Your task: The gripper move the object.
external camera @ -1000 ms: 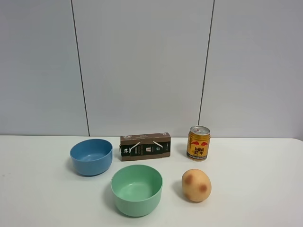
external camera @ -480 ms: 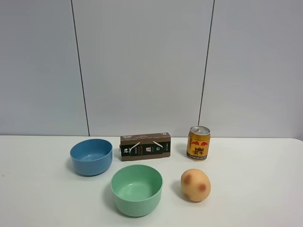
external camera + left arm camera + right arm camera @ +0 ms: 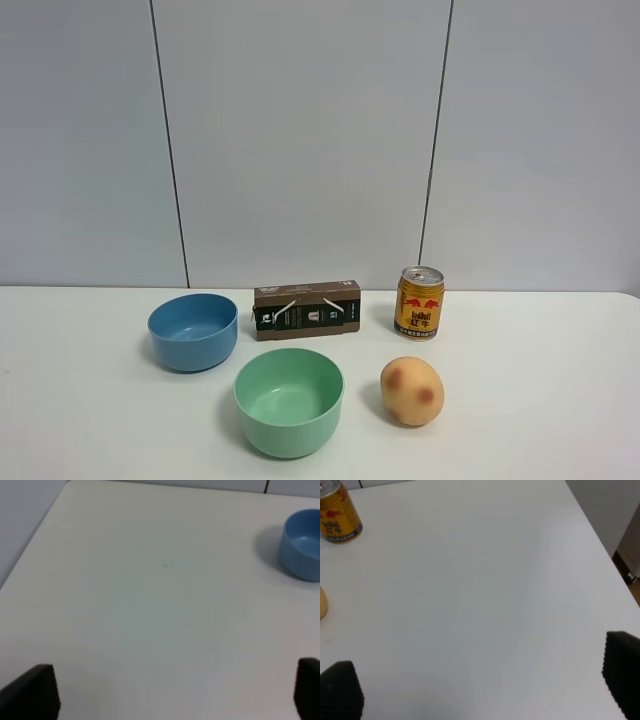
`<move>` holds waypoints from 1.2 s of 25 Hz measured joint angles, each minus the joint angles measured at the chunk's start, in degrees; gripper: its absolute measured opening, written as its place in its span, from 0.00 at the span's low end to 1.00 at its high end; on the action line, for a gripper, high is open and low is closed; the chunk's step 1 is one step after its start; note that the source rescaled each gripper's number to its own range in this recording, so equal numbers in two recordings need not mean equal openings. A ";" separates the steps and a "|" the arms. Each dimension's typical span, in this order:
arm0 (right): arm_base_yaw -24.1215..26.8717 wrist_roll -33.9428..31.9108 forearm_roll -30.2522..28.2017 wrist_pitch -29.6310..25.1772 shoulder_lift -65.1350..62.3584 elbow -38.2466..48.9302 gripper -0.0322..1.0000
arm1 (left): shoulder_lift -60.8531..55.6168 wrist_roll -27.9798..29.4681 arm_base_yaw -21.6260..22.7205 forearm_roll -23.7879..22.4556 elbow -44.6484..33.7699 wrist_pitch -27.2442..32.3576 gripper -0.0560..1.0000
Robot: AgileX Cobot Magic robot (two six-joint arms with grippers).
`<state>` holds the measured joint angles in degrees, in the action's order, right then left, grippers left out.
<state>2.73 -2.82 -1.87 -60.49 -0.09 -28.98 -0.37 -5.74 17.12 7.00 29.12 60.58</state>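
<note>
The peach-like fruit (image 3: 411, 391), orange-yellow with reddish-brown blotches, lies on the white table (image 3: 540, 400) right of the green bowl (image 3: 289, 400) and in front of the drink can (image 3: 420, 302). A sliver of the fruit (image 3: 322, 603) shows at the edge of the right wrist view. Neither gripper shows in the exterior high view. My left gripper (image 3: 175, 692) is open over bare table, far from the fruit. My right gripper (image 3: 480, 690) is open and empty over bare table, off to the fruit's right.
A blue bowl (image 3: 193, 330) stands at the left, also in the left wrist view (image 3: 301, 551). A brown carton (image 3: 307, 309) lies behind the green bowl. The can also shows in the right wrist view (image 3: 337, 512). The table's right edge (image 3: 592, 527) is near.
The fruit has shifted slightly to the left on the table. Nothing else has moved.
</note>
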 joint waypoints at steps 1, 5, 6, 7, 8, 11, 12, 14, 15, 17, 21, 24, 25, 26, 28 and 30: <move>0.00 0.00 0.00 0.00 0.00 0.00 1.00 | 0.00 0.00 0.00 0.00 0.00 0.00 0.97; 0.00 0.00 0.00 0.00 0.00 0.00 1.00 | 0.00 0.11 0.00 0.00 0.00 0.00 0.97; 0.00 0.00 0.00 0.00 0.00 0.00 1.00 | 0.00 0.11 0.00 0.00 0.00 0.00 0.97; 0.00 0.00 0.00 0.00 0.00 0.00 1.00 | 0.00 0.11 0.00 0.00 0.00 0.00 0.97; 0.00 0.00 0.00 0.00 0.00 0.00 1.00 | 0.00 0.11 0.00 0.00 0.00 0.00 0.97; 0.00 0.00 0.00 0.00 0.00 0.00 1.00 | 0.00 0.11 0.00 0.00 0.00 0.00 0.97; 0.00 0.00 0.00 0.00 0.00 0.00 1.00 | 0.00 0.18 0.00 0.00 0.00 0.00 0.97; 0.00 0.00 0.00 0.00 0.00 0.00 1.00 | 0.00 0.18 0.00 0.00 0.00 0.00 0.97; 0.00 0.00 0.00 0.00 0.00 0.00 1.00 | 0.00 0.18 0.00 0.00 0.00 0.00 0.97; 0.00 0.00 0.00 0.00 0.00 0.00 1.00 | 0.00 0.18 0.00 0.00 0.00 0.00 0.97; 0.00 0.00 0.00 0.00 0.00 0.00 1.00 | 0.00 0.18 0.00 0.00 0.00 0.00 0.97; 0.00 0.00 0.00 0.00 0.00 0.00 1.00 | 0.00 0.18 0.00 0.00 0.00 0.00 0.97; 0.00 0.00 0.00 0.00 0.00 0.00 1.00 | 0.00 0.18 0.00 0.00 0.00 0.00 0.97; 0.00 0.00 0.00 0.00 0.00 0.00 1.00 | 0.00 0.18 0.00 0.00 0.00 0.00 0.97; 0.00 0.00 0.00 0.00 0.00 0.00 1.00 | 0.00 0.12 0.00 0.00 0.00 0.00 0.97; 0.00 0.00 0.00 0.00 0.00 0.00 1.00 | 0.00 0.12 0.00 0.00 0.00 0.00 0.97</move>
